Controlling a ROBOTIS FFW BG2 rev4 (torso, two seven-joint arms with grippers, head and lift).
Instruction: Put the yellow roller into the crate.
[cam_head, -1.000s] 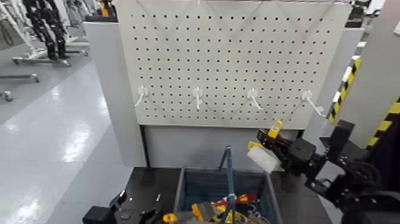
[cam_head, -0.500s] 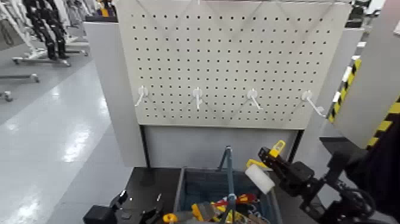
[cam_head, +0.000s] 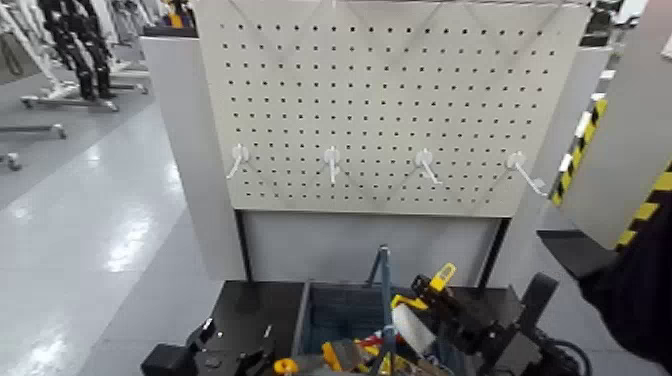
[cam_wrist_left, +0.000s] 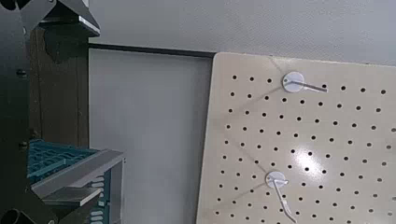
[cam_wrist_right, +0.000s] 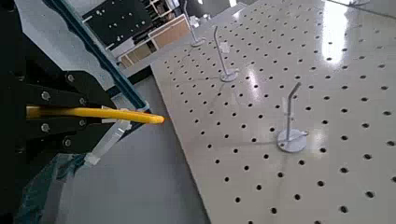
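Over the right side of the crate (cam_head: 460, 345), the right claw (cam_head: 435, 300) is closed around the yellow roller (cam_head: 412, 328), its white sleeve beside the centre handle bar (cam_head: 387, 290). At the lower left, the left claw (cam_head: 236, 350) stands open, as best I can tell.

Your right arm (cam_head: 505, 338) is matte black, built of blocky segments and rounded joints, with a dark looped part near its lower end. Up close, your right gripper (cam_wrist_right: 65, 117) is black too, dotted with small silvery screws (cam_wrist_right: 45, 95). Your left gripper (cam_head: 215, 358) shows black, angular parts in the head view.
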